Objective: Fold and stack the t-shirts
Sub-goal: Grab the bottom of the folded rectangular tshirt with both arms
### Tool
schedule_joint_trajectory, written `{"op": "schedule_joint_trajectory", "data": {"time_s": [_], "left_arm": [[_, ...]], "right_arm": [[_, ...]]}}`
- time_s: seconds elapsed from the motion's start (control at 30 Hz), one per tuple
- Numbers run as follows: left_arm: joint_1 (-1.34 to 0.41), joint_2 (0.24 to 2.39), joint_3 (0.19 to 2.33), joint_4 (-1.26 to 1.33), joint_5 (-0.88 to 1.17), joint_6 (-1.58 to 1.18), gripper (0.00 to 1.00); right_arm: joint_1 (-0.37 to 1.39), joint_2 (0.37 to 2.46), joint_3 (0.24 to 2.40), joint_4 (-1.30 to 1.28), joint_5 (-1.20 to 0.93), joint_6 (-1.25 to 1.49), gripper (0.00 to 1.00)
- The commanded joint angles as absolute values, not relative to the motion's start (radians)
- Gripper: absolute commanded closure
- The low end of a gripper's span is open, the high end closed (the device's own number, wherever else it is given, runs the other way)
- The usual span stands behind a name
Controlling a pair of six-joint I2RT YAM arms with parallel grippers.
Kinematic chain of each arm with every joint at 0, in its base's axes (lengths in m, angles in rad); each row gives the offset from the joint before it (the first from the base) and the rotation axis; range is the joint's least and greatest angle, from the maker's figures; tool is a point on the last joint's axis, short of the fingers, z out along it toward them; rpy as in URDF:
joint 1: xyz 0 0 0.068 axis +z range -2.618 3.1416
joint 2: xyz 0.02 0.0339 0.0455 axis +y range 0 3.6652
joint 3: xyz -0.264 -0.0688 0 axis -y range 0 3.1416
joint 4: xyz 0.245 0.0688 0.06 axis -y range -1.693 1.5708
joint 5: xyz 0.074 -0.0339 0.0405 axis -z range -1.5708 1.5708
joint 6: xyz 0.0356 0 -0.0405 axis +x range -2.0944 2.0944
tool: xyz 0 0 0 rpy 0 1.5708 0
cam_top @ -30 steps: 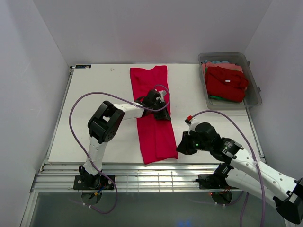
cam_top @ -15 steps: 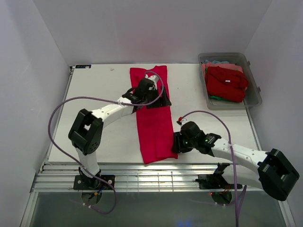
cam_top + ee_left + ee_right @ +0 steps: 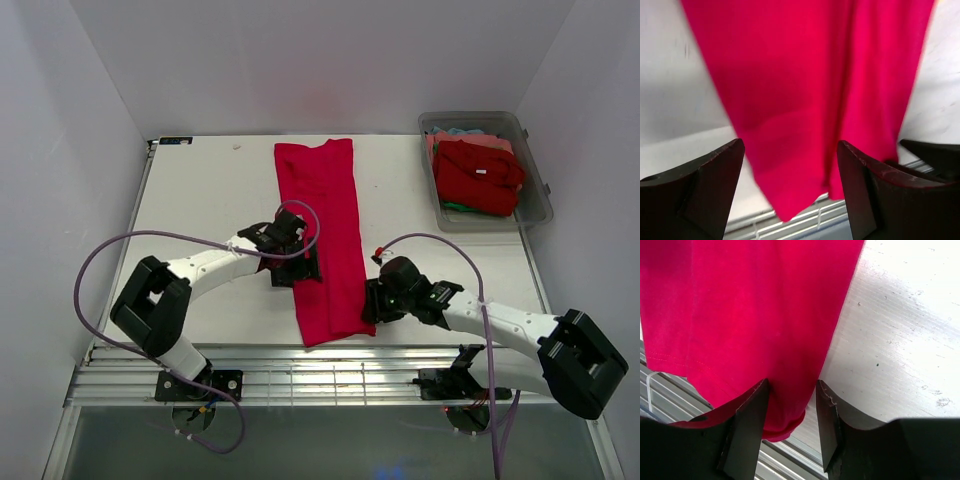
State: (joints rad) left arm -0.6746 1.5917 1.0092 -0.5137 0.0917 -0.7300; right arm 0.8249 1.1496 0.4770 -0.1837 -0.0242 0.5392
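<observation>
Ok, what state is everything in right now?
Shirt: folded into a long strip, flat, near end over the table edge.
Bin: open, holding piled shirts.
Left pincer: open, over the shirt.
Right pincer: open, at the shirt's near right corner.

the long shirt [image 3: 325, 230] on the white table [image 3: 200, 190] is plain crimson red. the clear bin [image 3: 495, 222] holds another red shirt [image 3: 480, 175] over bits of light blue, pink and green.
</observation>
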Motion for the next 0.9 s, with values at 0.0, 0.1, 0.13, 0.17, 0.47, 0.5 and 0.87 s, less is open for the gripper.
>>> {"op": "schedule_joint_trajectory", "data": {"time_s": [0.0,0.1,0.13,0.17,0.47,0.5,0.87], "left_arm": [[-0.71,1.47,0.97,-0.626,0.078,-0.802,0.15],[-0.721,1.402,0.913,-0.672,0.066,-0.839,0.15],[-0.722,1.385,0.876,-0.672,0.069,-0.845,0.15],[-0.723,1.356,0.858,-0.672,0.071,-0.863,0.15],[-0.747,1.281,0.651,-0.575,0.17,-0.96,0.15],[-0.749,1.273,0.631,-0.559,0.181,-0.966,0.15],[-0.772,1.172,0.448,-0.261,0.219,-1.091,0.15]], "right_arm": [[0.827,1.103,0.517,-0.213,-0.005,0.517,0.51],[0.827,1.083,0.512,-0.232,-0.005,0.518,0.51],[0.827,1.08,0.508,-0.241,-0.005,0.518,0.51],[0.827,1.074,0.506,-0.241,-0.005,0.52,0.51],[0.827,1.058,0.485,-0.242,-0.006,0.537,0.51],[0.827,1.058,0.482,-0.239,-0.005,0.54,0.51],[0.827,1.112,0.477,-0.198,-0.029,0.542,0.51]]}}
